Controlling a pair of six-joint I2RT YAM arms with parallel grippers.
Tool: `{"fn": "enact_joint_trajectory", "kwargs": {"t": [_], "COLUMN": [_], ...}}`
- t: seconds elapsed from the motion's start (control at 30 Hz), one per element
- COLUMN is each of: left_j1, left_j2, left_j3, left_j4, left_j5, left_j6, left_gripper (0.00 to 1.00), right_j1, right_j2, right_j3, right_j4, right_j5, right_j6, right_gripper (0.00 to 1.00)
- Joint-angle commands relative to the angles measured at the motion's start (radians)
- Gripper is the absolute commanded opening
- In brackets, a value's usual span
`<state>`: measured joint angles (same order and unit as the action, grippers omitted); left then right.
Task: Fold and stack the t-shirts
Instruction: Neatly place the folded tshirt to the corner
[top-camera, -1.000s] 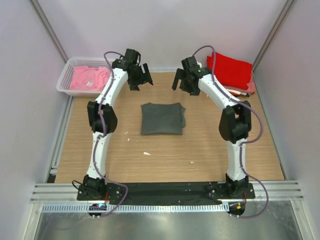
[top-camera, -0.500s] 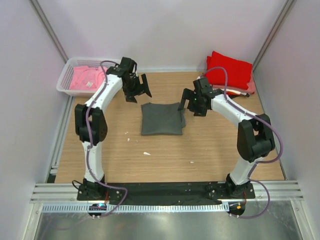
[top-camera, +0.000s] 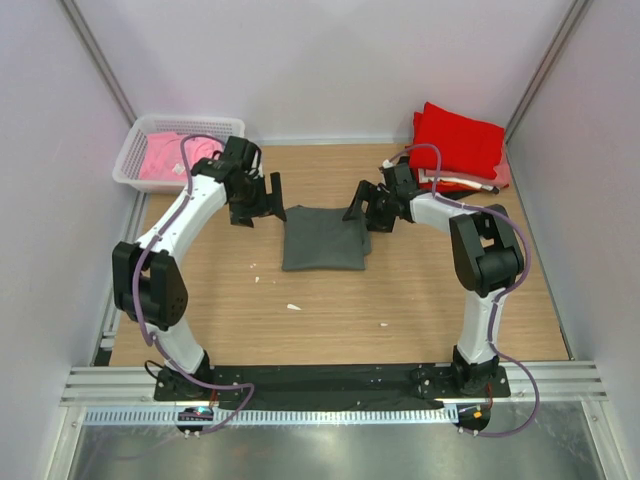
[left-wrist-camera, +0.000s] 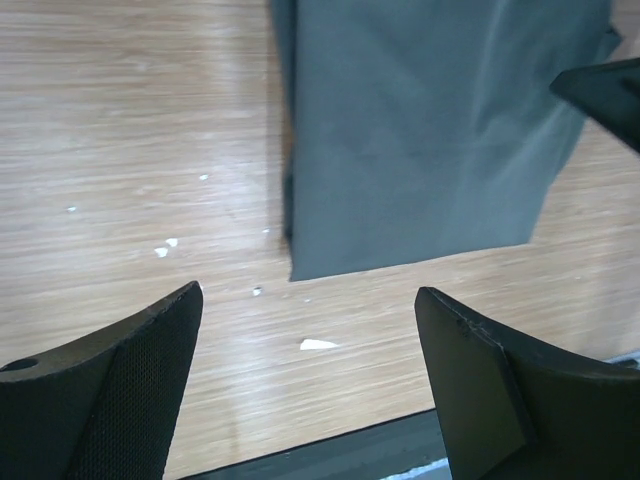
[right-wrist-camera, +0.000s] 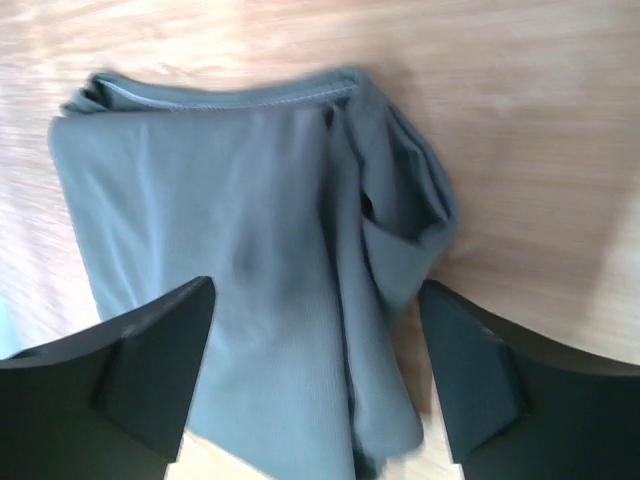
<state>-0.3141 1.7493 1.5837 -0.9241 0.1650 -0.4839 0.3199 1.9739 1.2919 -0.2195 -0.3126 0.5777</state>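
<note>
A dark grey t-shirt (top-camera: 322, 238) lies folded into a rectangle mid-table. My left gripper (top-camera: 256, 202) is open and empty just off its far left corner. In the left wrist view (left-wrist-camera: 310, 335) the shirt (left-wrist-camera: 430, 130) lies ahead of the jaws, apart from them. My right gripper (top-camera: 363, 207) is open at the shirt's far right corner. In the right wrist view (right-wrist-camera: 315, 355) its jaws straddle the bunched right edge of the shirt (right-wrist-camera: 250, 240). A folded stack of red shirts (top-camera: 460, 142) sits at the back right. A pink shirt (top-camera: 168, 158) lies in the basket.
The white latticed basket (top-camera: 128, 168) stands at the back left corner. The edges of other folded shirts show at the bottom of the red stack. Small white scraps (top-camera: 293, 307) dot the wooden table (top-camera: 400, 300). Side walls close in left and right.
Both arms came forward from the back of the table to the far corners of the grey shirt. Both grippers stayed open.
</note>
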Motion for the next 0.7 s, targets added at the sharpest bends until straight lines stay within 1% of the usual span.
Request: {"fn": "enact_joint_trajectory", "kwargs": {"t": [0.0,0.03,0.07,0.13,0.17,0.2,0.23,0.3,0.33,0.4,0.43,0.47,0.6,0.67], "left_j1": [-0.002,0.000,0.000,0.000,0.000,0.000,0.000,0.000,0.000,0.000,0.000,0.000,0.000,0.000], "left_j2": [-0.089,-0.096,-0.106,-0.125,-0.131,-0.134,-0.132,-0.132,-0.134,-0.163,-0.181,-0.201,-0.328,-0.413], "left_j3": [-0.033,-0.045,-0.071,-0.109,-0.123,-0.132,-0.140,-0.140,-0.139,-0.139,-0.145,-0.152,-0.218,-0.289], "left_j4": [0.047,0.053,0.073,0.093,0.114,0.120,0.119,0.114,0.111,0.096,0.090,0.073,0.030,0.015], "left_j5": [-0.090,-0.111,-0.113,-0.111,-0.110,-0.113,-0.119,-0.124,-0.124,-0.119,-0.116,-0.107,-0.088,-0.087], "left_j6": [0.074,0.077,0.077,0.077,0.077,0.079,0.082,0.085,0.084,0.073,0.068,0.065,0.051,0.042], "left_gripper": [0.88,0.88,0.88,0.88,0.88,0.88,0.87,0.87,0.87,0.86,0.86,0.86,0.87,0.87], "right_j1": [0.010,0.014,0.016,0.019,0.019,0.019,0.021,0.019,0.019,0.019,0.019,0.018,0.002,-0.007], "right_j2": [0.052,0.063,0.066,0.072,0.077,0.075,0.077,0.077,0.077,0.069,0.063,0.034,-0.043,-0.069], "right_j3": [-0.049,-0.063,-0.080,-0.137,-0.157,-0.190,-0.206,-0.241,-0.246,-0.247,-0.244,-0.234,-0.191,-0.137], "right_j4": [0.153,0.175,0.199,0.288,0.316,0.366,0.391,0.474,0.492,0.550,0.557,0.559,0.552,0.505], "right_j5": [-0.098,-0.112,-0.131,-0.154,-0.175,-0.183,-0.187,-0.221,-0.235,-0.279,-0.284,-0.287,-0.296,-0.298], "right_j6": [0.052,0.065,0.077,0.117,0.131,0.155,0.168,0.195,0.214,0.237,0.244,0.246,0.267,0.274], "right_gripper": [0.85,0.83,0.77,0.73,0.65,0.61,0.52,0.40,0.29,0.15,0.04,0.01,0.01,0.01]}}
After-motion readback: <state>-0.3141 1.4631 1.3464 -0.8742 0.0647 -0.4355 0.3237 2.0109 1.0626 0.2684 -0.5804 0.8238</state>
